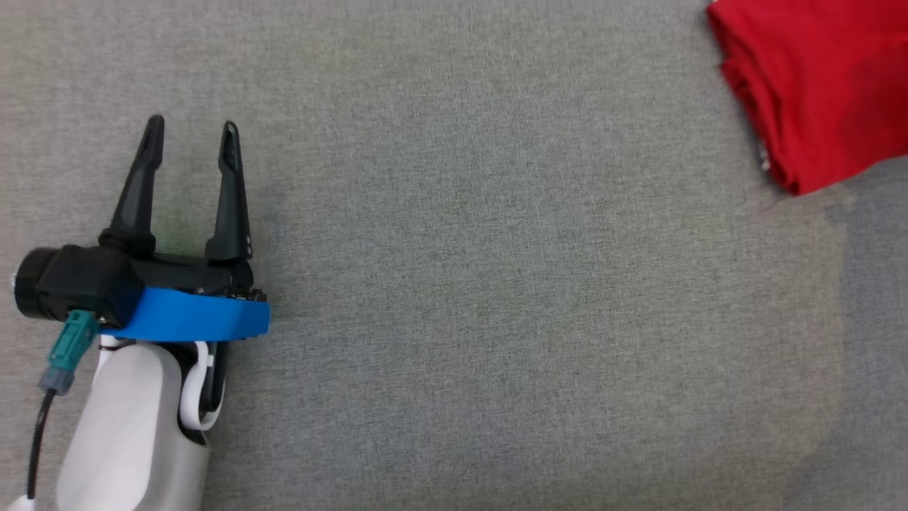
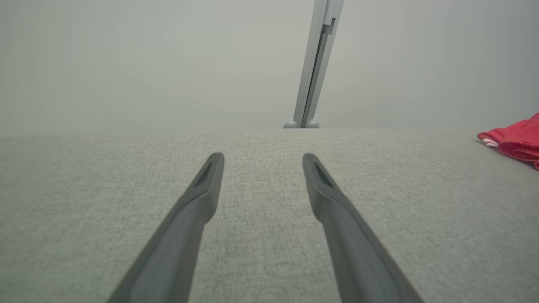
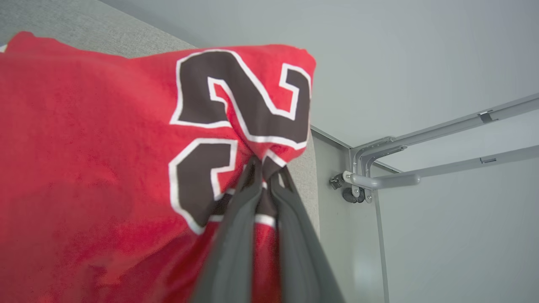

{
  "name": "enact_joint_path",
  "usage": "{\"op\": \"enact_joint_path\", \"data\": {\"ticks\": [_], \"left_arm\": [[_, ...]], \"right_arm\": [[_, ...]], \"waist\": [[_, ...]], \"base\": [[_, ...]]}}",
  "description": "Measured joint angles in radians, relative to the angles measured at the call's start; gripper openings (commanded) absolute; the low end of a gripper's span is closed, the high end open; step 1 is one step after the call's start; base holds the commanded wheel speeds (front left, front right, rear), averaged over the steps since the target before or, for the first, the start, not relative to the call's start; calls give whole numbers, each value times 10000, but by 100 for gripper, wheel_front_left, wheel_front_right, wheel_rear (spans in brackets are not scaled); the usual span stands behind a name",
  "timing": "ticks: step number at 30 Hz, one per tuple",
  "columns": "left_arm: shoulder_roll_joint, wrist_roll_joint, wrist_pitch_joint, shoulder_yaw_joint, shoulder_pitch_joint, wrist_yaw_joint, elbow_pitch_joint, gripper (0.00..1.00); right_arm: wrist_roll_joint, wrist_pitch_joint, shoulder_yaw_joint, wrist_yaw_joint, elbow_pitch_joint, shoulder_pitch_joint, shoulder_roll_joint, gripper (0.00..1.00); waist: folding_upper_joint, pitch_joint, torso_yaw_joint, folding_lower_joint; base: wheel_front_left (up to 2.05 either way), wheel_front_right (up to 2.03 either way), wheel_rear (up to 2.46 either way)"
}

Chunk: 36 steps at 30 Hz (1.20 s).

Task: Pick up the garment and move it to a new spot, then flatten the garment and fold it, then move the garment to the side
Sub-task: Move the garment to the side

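Note:
The garment is a red jersey, folded, partly lifted at the far right of the grey table. In the right wrist view the garment shows a dark number with white outline, and my right gripper is shut on a pinch of the cloth at that number. The garment also shows at the right edge of the left wrist view. My left gripper hovers over bare cloth at the left, open, nothing between its fingers.
The grey fabric table top stretches between my left gripper and the garment. A grey metal post stands past the table's far edge. Grey frame rails run beside the table's edge near the right gripper.

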<state>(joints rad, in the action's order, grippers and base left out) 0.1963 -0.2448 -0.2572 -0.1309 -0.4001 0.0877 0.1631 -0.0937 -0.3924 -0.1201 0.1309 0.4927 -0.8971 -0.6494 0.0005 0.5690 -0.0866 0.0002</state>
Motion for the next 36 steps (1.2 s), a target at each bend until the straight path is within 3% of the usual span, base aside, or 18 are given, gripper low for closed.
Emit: {"op": "enact_joint_path", "data": {"ticks": [8,15,16,17,18,24,29,36], "left_arm": [[293,117,180,-4,-105,-82,-951,100],[384,169,326,-96,-130,-159,-1400,100],[384,169,332,-102,-130,-167,-1436,100],[380,167,351,-111,-130,-171,-1475,100],[380,161,353,-113,-130,-178,-1492,100],[259,79,309,-234,-118,-199,-1312,100],[75,-73,173,-328,86,-201,-819,100],[-98,-247,0,-169,815,-278,71,100]], "right_arm": [[993,690,1676,0,186,8,-337,0],[1977,897,2945,2,-12,359,-157,0],[2127,982,3005,2,-73,407,-180,7],[2222,1076,3068,4,-130,430,-173,49],[2255,1250,3080,2,-222,446,-161,100],[2650,2500,2905,2,-679,501,-203,100],[2431,3152,2777,0,-309,724,2,100],[1783,4021,2477,0,-468,2190,1735,100]], "waist": [[-3,736,25,-1],[-3,1051,248,-2],[-3,1063,288,-2],[-3,1070,324,-1],[-3,1065,356,-2],[-4,752,561,-1],[-4,80,805,-2],[-7,-1424,1136,-4]], "base": [[0,0,0],[0,0,0],[0,0,0],[0,0,0],[0,0,0],[0,0,0],[0,0,0],[0,0,0]]}}
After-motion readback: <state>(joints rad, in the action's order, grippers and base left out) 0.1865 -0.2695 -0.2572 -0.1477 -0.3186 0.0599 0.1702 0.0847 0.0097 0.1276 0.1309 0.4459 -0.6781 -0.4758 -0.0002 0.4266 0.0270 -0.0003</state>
